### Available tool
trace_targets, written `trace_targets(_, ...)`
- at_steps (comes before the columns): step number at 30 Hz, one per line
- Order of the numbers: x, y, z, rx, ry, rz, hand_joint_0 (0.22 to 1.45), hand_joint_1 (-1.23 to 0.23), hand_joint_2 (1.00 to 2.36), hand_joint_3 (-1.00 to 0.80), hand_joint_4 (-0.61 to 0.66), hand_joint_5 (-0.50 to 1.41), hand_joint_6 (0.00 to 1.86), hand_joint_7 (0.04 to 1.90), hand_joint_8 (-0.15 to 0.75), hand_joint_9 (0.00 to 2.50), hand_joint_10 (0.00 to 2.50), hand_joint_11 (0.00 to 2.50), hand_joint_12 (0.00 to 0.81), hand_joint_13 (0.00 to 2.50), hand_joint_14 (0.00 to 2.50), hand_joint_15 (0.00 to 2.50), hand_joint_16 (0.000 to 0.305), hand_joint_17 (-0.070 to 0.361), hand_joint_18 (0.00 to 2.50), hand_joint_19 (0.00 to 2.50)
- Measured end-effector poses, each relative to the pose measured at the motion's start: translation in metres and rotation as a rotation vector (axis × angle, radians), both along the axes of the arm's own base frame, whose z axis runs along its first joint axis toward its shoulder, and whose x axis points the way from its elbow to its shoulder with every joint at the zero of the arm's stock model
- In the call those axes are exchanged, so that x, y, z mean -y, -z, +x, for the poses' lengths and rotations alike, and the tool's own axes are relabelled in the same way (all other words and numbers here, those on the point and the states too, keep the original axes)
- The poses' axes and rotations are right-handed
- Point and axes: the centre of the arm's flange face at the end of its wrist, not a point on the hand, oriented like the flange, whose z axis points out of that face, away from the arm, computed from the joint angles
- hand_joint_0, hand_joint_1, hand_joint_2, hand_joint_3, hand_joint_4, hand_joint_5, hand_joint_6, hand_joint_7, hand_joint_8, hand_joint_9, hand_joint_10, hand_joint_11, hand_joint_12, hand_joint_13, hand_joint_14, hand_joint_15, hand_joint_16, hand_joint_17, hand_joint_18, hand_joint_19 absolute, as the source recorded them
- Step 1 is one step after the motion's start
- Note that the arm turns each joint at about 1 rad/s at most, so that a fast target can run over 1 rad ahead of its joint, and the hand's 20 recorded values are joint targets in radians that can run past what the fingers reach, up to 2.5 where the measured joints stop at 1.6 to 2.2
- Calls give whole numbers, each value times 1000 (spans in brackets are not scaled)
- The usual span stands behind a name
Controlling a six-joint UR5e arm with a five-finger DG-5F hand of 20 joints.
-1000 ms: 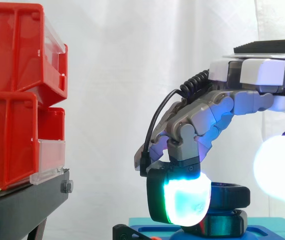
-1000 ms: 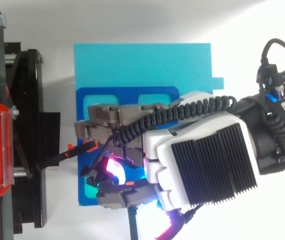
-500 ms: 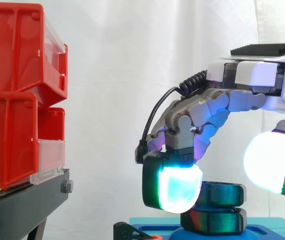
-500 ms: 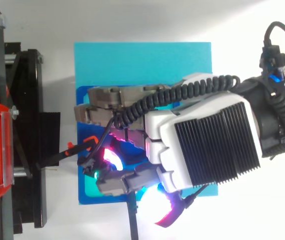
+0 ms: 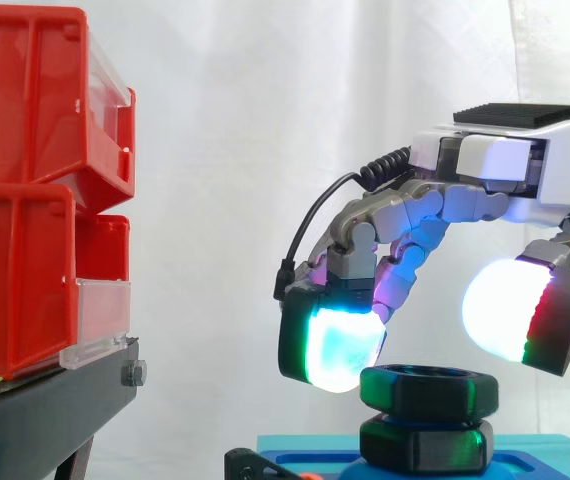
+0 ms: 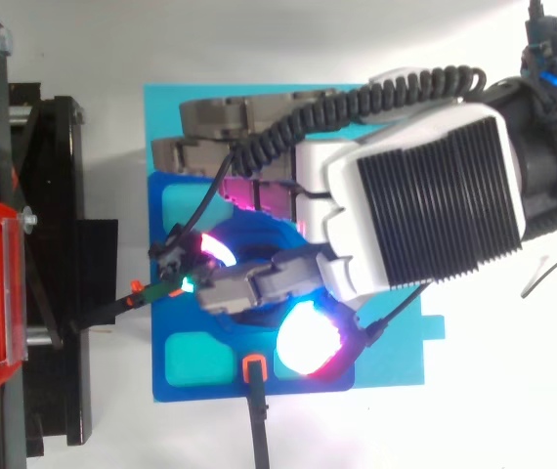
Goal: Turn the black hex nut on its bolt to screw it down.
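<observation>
- At the left you see the red bins (image 5: 25, 180) on their black stand (image 5: 45, 410). They are well apart from the work and play no part in this step.
- Next comes the blue base (image 6: 259, 117), with a black clamp (image 6: 122, 305) that reaches in from the stand side.
- The black hex nut (image 5: 428, 390) sits on the base, low and right of the middle in the side view. It lies flat and level on top of a second black hex piece (image 5: 425, 446).
- Between these two pieces you see almost no gap, and no thread shows. So I judge that the nut is already far down, maybe near its end. You cannot tell from here if it is tight.
- What is left, as I judge it, is to take the nut again and turn it until it stops.
- The hand (image 6: 425, 205) hangs over the nut, and the arm comes in from the right.
- Its fingers are bent downward and stand apart from the thumb. They grip nothing.
- One glowing fingertip (image 5: 333, 345) hangs just beside the upper left edge of the nut. If it touches the nut, I cannot say.
- The glowing thumb tip (image 5: 510, 320) hangs just above the right edge of the nut, clear of it.
- So the nut lies below the hand, under the gap between fingers and thumb.
</observation>
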Motion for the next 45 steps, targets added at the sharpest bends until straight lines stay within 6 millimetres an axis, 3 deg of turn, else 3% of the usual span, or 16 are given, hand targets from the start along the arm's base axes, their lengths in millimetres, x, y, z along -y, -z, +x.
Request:
trace_targets(10,17,-3,-2,28,-10,-3,511,-180,1000,-500,-13,35,506,1158,292,1135,11,296,311,704,7,170,45,101,610,474)
trace_targets(15,13,-10,1,54,-29,-5,510,-180,1000,-500,-9,35,507,1121,295,1135,10,299,312,704,7,173,45,101,603,474)
trace_targets(25,-19,-27,15,107,-47,-2,510,-181,1000,-500,8,27,507,1117,291,1124,10,271,313,706,7,179,45,101,603,474)
trace_targets(36,-64,-26,21,97,-54,5,511,-189,1000,-500,-5,28,507,1077,285,1126,10,276,313,705,7,179,45,101,599,474)
trace_targets(45,-84,-22,19,57,-57,4,513,-201,1000,-500,3,29,507,1038,285,1126,10,272,310,705,7,177,45,100,605,473)
